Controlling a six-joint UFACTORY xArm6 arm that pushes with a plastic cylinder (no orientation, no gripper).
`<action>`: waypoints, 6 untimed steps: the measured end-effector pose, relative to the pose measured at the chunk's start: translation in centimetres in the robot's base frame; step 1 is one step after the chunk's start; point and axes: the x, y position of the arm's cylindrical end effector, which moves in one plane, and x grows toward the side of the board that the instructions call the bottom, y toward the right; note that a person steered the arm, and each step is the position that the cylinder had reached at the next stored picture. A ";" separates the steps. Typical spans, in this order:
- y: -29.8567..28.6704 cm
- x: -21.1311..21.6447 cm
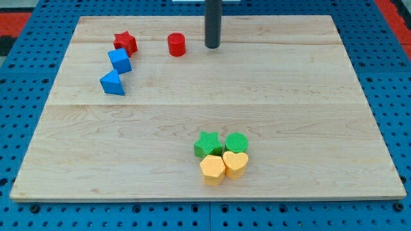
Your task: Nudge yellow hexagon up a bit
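The yellow hexagon (212,169) sits near the view's bottom edge of the wooden board (205,122), a little right of centre, and everything else is easiest placed from it. Touching its right side is a yellow heart (235,163). Pressed against its upper edge is a green star (207,144), and up and to the right of it, beyond the heart, stands a green cylinder (236,142). The four make one tight cluster.

Far up the board from the hexagon, almost straight above it, my tip (212,46) rests on the wood; there are no jaws on this rod, so nothing is held. Just left of the tip is a red cylinder (176,45), and further left a red star (125,43) with two blue blocks, (119,61) and (112,83), below it.

The hexagon looks like a small, light, hard block that should slide easily on the smooth wood. It cannot be gripped, only pushed, so the place to meet it is the middle of its lower face, the side toward the view's bottom. An off-centre touch would likely spin it. Since the green star is pressed against the side it must move toward, I judge that block will be shoved along too.
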 end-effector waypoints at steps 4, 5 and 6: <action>-5.7 0.0; -5.9 0.0; -5.7 0.2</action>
